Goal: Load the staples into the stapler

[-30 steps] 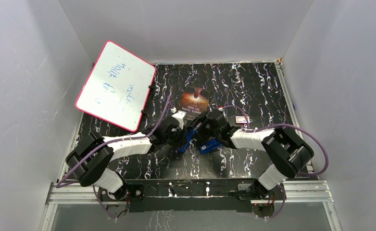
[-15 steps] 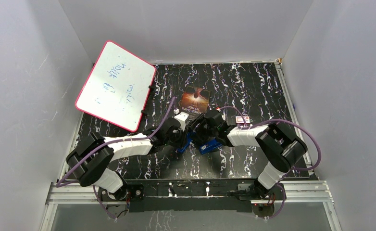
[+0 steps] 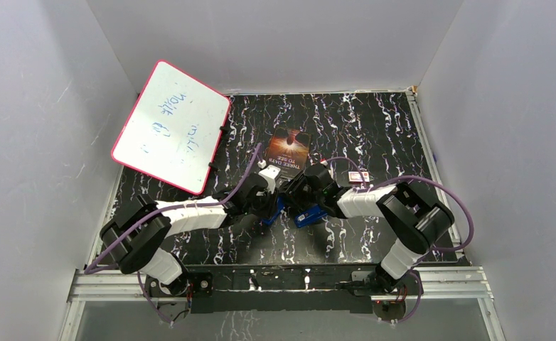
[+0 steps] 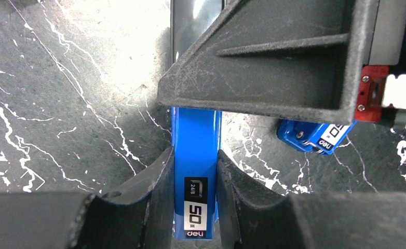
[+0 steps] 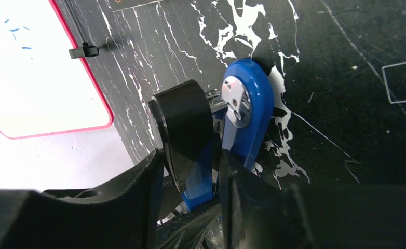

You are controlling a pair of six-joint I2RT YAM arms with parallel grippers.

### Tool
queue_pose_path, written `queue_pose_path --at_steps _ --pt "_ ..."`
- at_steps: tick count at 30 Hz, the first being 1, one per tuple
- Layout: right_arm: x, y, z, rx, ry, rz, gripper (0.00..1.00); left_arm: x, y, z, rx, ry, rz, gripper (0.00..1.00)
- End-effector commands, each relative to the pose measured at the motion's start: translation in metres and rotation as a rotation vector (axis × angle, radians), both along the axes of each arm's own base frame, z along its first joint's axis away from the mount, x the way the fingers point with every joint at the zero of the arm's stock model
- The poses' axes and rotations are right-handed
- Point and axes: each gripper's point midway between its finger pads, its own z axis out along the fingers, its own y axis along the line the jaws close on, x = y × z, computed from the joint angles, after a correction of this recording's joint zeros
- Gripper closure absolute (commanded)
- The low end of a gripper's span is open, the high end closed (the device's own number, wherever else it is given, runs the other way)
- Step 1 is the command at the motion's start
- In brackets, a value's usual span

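The blue stapler [image 3: 309, 216] lies swung open at mid table, where both arms meet. In the left wrist view its long blue arm [image 4: 195, 155], with a black "50" label, sits squeezed between my left gripper [image 4: 195, 174], which is shut on it. A second blue stapler [image 4: 315, 137] lies on the mat to the right. My right gripper [image 5: 190, 179] has its fingers on both sides of the stapler's black-capped blue arm [image 5: 183, 124], just below the round hinge [image 5: 245, 98]. From above, the left gripper [image 3: 269, 202] and right gripper [image 3: 298, 199] nearly touch. No staples show in any view.
A pink-rimmed whiteboard [image 3: 172, 126] leans at the back left, its marker clip [image 5: 84, 51] showing in the right wrist view. A dark printed card [image 3: 288, 148] lies behind the grippers. A small red-and-white box [image 3: 358, 176] sits right of them. White walls enclose the black marbled mat [image 3: 375, 128].
The right gripper has come down a little at the stapler's hinge end and narrowed its jaws around the arm there. The left gripper has kept its grip and place.
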Motion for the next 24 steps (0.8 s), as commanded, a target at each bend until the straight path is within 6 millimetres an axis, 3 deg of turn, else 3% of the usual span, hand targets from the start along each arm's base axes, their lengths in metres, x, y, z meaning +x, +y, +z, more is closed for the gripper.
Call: queue_pose_path --at_steps 1,8,13,19,22,24 --pt "0.013 0.000 0.040 0.048 -0.153 -0.013 0.47 0.009 -0.006 0.013 -0.015 -0.035 0.012 1.00" --pt "0.010 -0.035 0.078 0.016 -0.305 -0.075 0.24 0.015 0.001 0.021 0.038 -0.089 -0.018 0.99" --pt "0.012 -0.075 0.094 -0.135 -0.441 -0.136 0.22 0.018 0.001 0.023 0.058 -0.106 -0.101 0.98" --pt "0.018 -0.134 0.107 -0.301 -0.660 -0.282 0.20 0.001 -0.019 0.025 0.064 -0.192 -0.518 0.86" --pt "0.016 -0.146 0.125 -0.316 -0.757 -0.299 0.19 0.000 -0.020 0.019 0.114 -0.200 -0.661 0.82" --pt "0.010 -0.152 0.124 -0.356 -0.817 -0.261 0.19 0.001 -0.021 0.014 0.154 -0.209 -0.730 0.78"
